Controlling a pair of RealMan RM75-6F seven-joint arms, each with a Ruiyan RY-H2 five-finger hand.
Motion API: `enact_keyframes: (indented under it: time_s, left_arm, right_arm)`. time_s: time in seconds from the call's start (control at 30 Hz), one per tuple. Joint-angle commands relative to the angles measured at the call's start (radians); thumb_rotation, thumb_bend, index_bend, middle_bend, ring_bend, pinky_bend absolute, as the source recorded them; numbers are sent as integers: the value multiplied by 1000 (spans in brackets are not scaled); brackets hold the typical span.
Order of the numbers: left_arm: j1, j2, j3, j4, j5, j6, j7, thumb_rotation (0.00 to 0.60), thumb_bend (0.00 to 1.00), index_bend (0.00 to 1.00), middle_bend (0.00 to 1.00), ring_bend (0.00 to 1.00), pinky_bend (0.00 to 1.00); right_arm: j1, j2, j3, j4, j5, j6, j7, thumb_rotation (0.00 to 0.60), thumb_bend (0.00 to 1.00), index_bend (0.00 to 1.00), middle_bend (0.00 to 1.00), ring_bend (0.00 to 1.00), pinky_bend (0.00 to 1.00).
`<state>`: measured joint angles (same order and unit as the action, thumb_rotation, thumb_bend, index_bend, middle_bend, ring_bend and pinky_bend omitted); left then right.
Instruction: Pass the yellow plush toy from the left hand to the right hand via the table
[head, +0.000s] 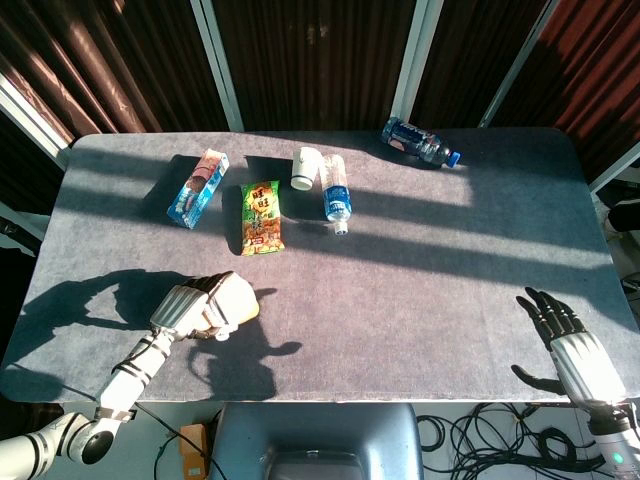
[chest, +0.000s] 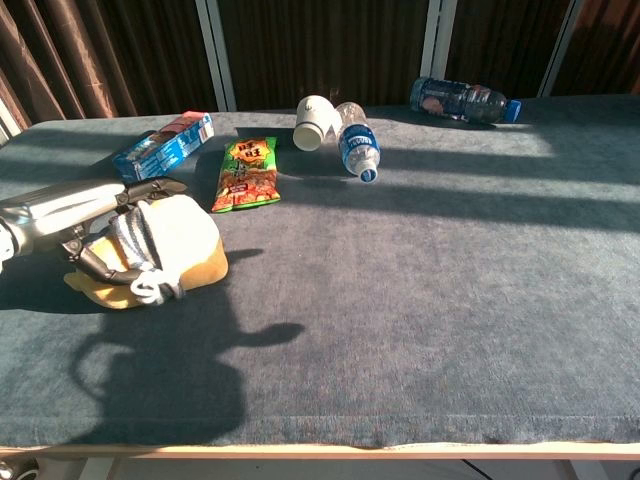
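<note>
In the head view, the left hand (head: 195, 308) lies over the soft yellow plush toy (head: 238, 300) near the front left of the grey felt tabletop (head: 420, 290), its fingers (head: 213, 287) wrapped on top of the toy, whose pale body pokes out to the right of them. The right hand (head: 562, 330) hovers at the front right edge, holding nothing, its dark fingers (head: 545, 305) spread apart, well apart from the toy. Further back lie one blue snack box (head: 197, 188), one green snack packet (head: 262, 217), one white paper cup (head: 305, 167) on its side and two clear plastic water bottles (head: 336, 193) (head: 420, 142). In the chest view, the left hand (chest: 110, 235) clasps the yellow plush toy (chest: 185, 245) from the left, the toy resting on the tabletop (chest: 420, 290) with dark fingers (chest: 140, 250) curled round it; the right hand does not appear here.
</note>
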<state>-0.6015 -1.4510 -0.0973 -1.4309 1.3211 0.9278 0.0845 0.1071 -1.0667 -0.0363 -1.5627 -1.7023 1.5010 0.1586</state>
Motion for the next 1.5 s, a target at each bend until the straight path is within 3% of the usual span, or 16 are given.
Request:
enact_keyframes:
  time_s: [0.03,0.17,0.23,0.3,0.4,0.53,0.77,0.97,1.27,1.5]
  left_arm:
    - [-12,-2,-1,-2,-60,-37,54,600,331,0,275,363,538]
    - [-11,-23,-16,5,-114,-13,114,600,370,26,430,531,765]
    - [-7,-39,-24,8,-129,13,138,600,377,132,516,609,843]
    - [-3,-55,-32,10,-129,45,150,600,377,308,618,694,921]
    - [2,-84,-44,28,-112,99,160,600,397,461,736,796,993]
    - [3,-125,-56,62,-75,162,161,600,456,571,844,890,1000]
    - [-15,-130,-84,45,-28,208,158,600,469,590,865,907,1000]
    - [-79,-159,-159,-37,-9,237,212,600,469,590,864,907,1000]
    - [-214,-341,-255,-55,-185,183,420,600,469,590,860,906,1000]
    - [-272,-491,-263,42,-294,172,464,600,469,581,848,894,1000]
  right_arm:
    - [-1,-1,-1,1,-3,4,2,600,94,0,0,0,118]
    - [0,-2,-3,4,-8,6,4,600,94,0,0,0,117]
    - [0,-2,-3,5,-8,5,3,600,94,0,0,0,117]
    - [1,-2,-4,5,-9,3,3,600,94,0,0,0,117]
    - [2,-1,-5,5,-9,1,4,600,94,0,0,0,117]
    - [3,0,-6,3,-10,2,7,600,94,0,0,0,117]
    - [6,4,-9,5,-21,6,22,600,94,0,0,0,117]
    - [5,7,-16,12,-41,20,40,600,94,0,0,0,117]
    - [-33,-49,35,38,4,117,-3,600,94,0,0,0,117]
    - [-37,-39,35,39,7,119,23,600,94,0,0,0,117]
